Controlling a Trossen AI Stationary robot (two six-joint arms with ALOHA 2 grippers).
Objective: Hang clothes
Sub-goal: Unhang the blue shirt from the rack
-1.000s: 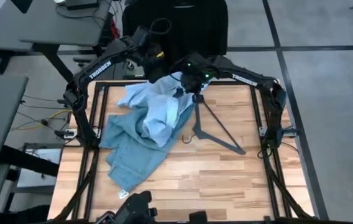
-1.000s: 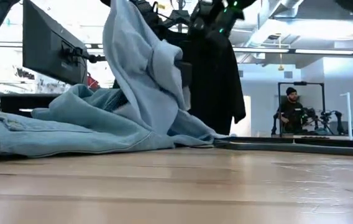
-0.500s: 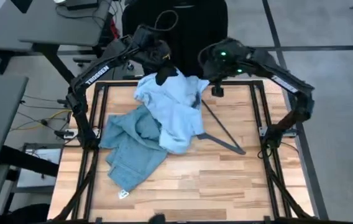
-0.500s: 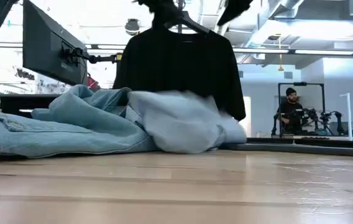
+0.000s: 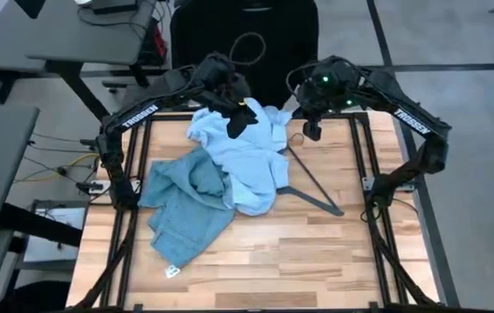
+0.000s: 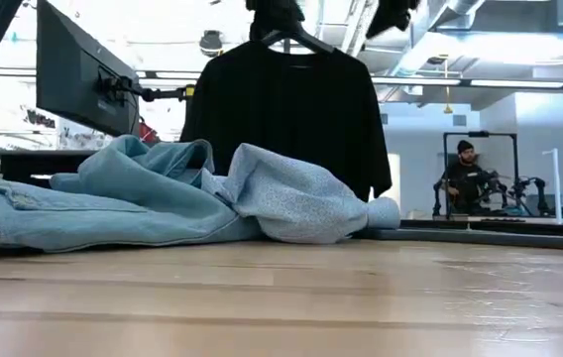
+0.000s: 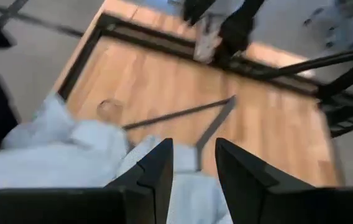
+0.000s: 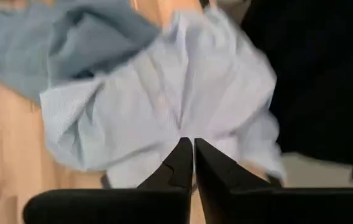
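The left gripper point(image 7: 192, 171) was apart and the right gripper point(image 8: 193, 163) together, both above the pale shirt point(image 5: 251, 156). A collar grab looked best.

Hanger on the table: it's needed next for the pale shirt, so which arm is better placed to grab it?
Right, probably. The right gripper hovers just above the hanger, empty; the left gripper is over the shirt.

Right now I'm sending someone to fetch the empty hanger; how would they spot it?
On the wooden table, look right of the pale blue shirt heaped at the back. The dark hanger lies flat on bare wood there, partly under the shirt: thin, rigid and angular beside soft cloth.
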